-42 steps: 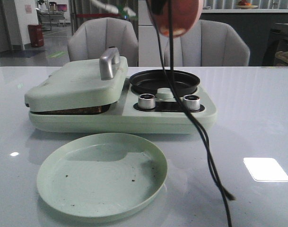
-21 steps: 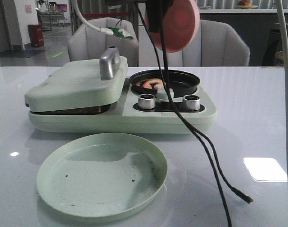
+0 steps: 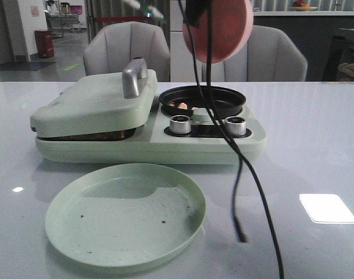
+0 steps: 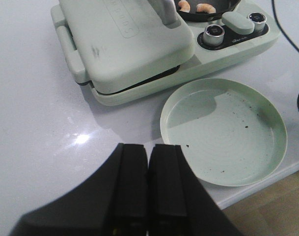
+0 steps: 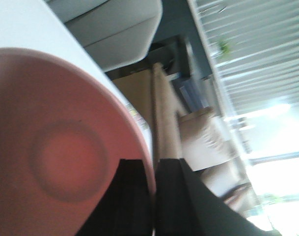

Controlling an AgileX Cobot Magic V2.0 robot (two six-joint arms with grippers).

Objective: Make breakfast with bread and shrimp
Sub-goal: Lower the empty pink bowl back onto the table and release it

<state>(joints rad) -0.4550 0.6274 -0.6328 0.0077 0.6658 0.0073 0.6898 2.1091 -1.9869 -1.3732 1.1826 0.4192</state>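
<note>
While the pink bowl [image 3: 218, 29] is held tipped above the black pan [image 3: 203, 100], the shrimp [image 4: 197, 7] are seen lying inside that pan, so the pouring step is judged nearly finished. Next, the bowl is probably to be set down well clear of the cooker [image 3: 147, 125]. The right gripper [image 5: 154, 187] is clenched on the bowl's rim. The left gripper [image 4: 148, 167] is closed on nothing, at 6 o'clock from the cooker, beside the green plate [image 4: 274, 123]. Bread cannot be made out clearly under the closed lid [image 3: 92, 104].

The table [image 3: 316, 139] is glossy and reflective, the green plate [image 3: 125, 216] smooth matt plastic, the cooker's knobs [image 3: 180, 124] shiny metal.
</note>
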